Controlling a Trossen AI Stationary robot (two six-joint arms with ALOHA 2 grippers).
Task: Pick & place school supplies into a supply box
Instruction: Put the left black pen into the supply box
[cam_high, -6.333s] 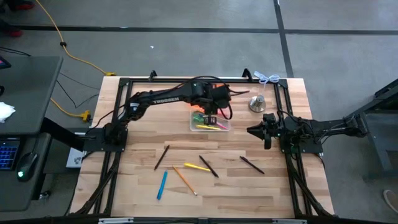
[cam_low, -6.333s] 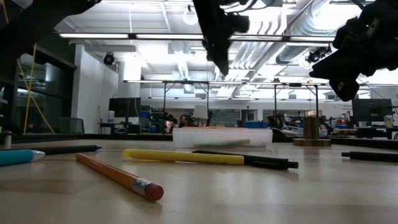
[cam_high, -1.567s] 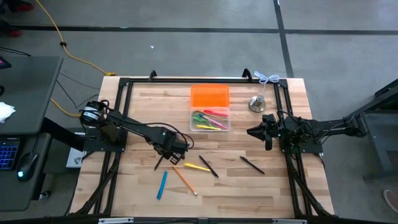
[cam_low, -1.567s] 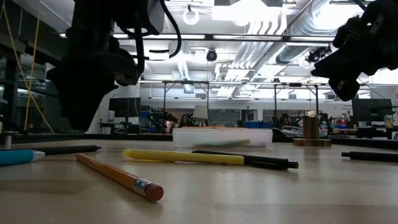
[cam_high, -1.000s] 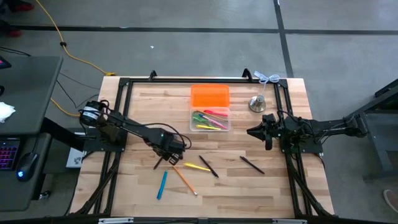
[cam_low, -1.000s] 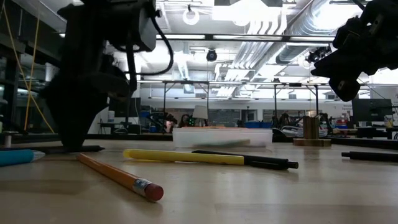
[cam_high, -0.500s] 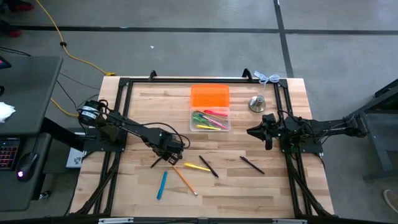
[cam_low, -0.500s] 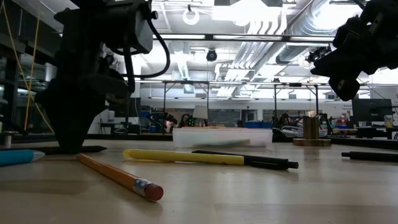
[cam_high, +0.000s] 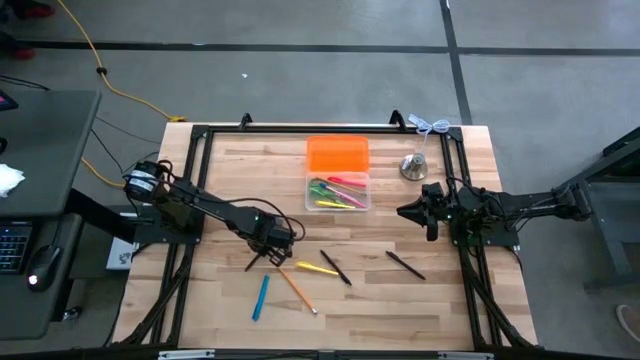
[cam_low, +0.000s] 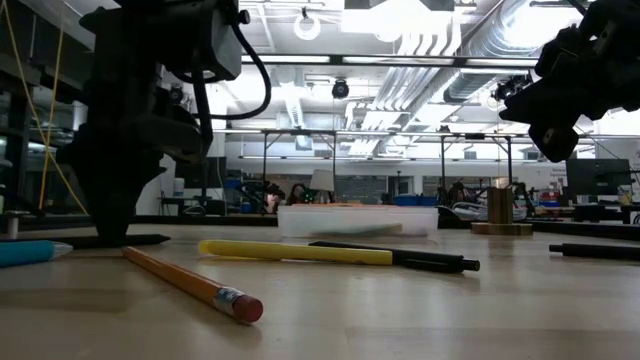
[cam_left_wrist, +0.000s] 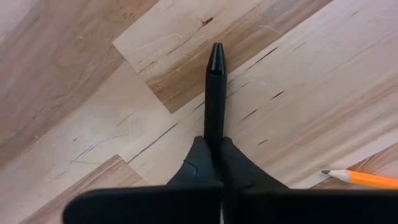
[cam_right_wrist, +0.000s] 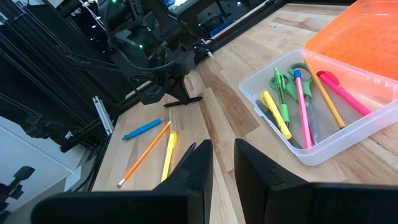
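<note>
my left gripper (cam_left_wrist: 214, 163) pinches the black pen (cam_left_wrist: 215, 93) near its middle; it feels light, stiff, slick, likely to pivot.

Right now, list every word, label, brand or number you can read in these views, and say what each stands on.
No text can be read in any view.
Left arm: any marking on its dark links is too small to read.
White sheet by the table's left edge: its marks are too small to read.
Black pen held in the left tool: no print shows.
Yellow pen: no print shows.
</note>
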